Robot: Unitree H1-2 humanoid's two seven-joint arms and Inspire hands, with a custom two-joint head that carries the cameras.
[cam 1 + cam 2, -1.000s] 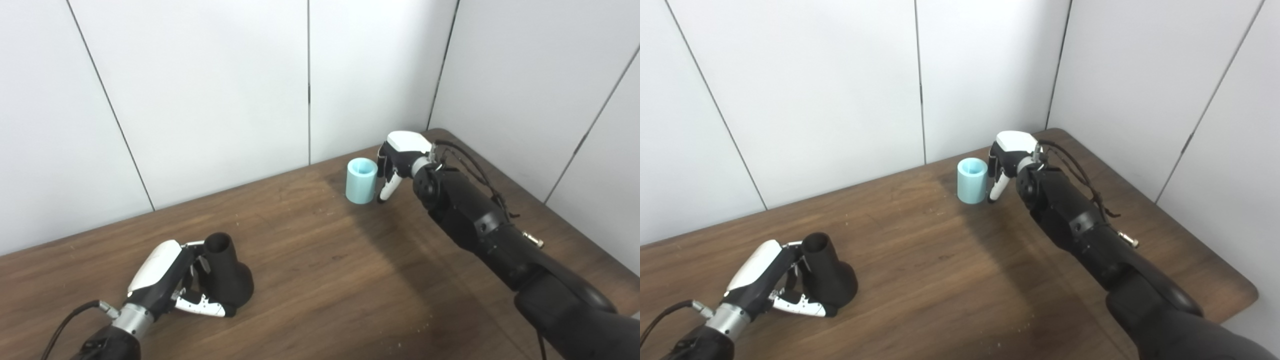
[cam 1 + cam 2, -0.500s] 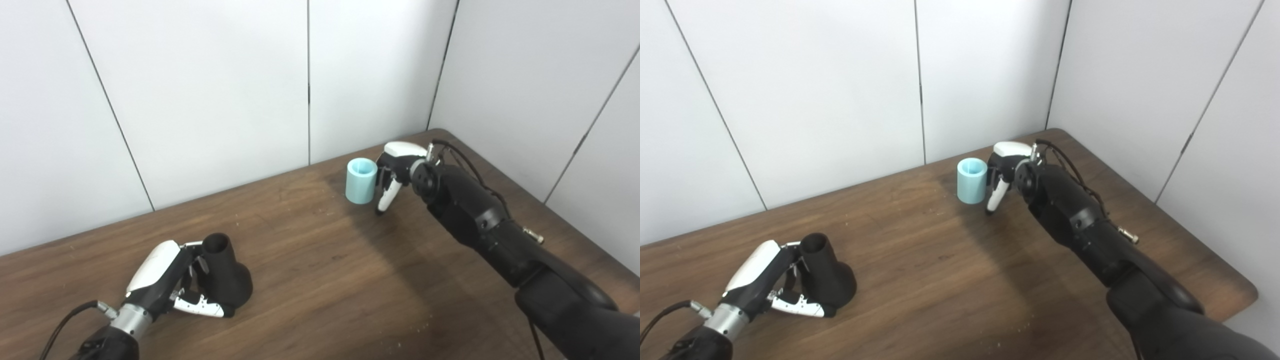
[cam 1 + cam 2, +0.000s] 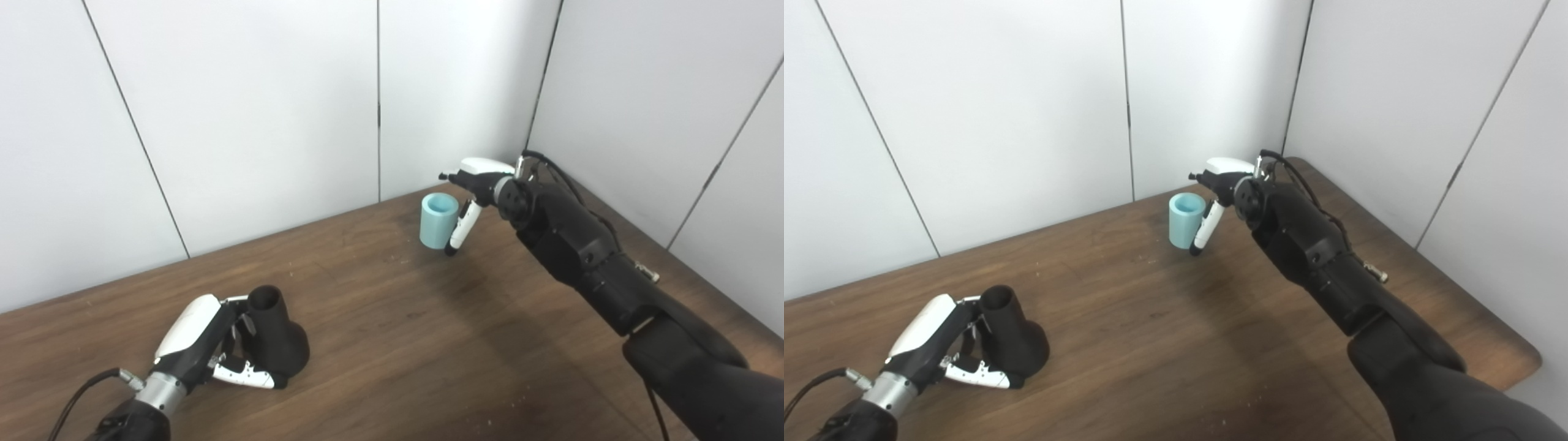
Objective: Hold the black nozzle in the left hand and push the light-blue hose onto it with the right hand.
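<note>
Your right hand (image 3: 476, 184) is open at the light-blue hose (image 3: 437, 220), thumb along its side, the hose still on the table (image 3: 392, 343). Your left hand (image 3: 202, 346) has its fingers (image 3: 245, 375) wrapped around the upright black nozzle (image 3: 275, 337), well apart.

No readable text, labels or numbers anywhere.

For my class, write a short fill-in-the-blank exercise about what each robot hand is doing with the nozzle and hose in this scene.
1. The left hand is wrapped around the ____ nozzle.
2. The light-blue hose is beside the ____ hand.
3. The nozzle stands on the wooden table with its narrow opening pointing ____.
4. The hose and nozzle are still ____.

Missing words: black; right; up; apart
</note>
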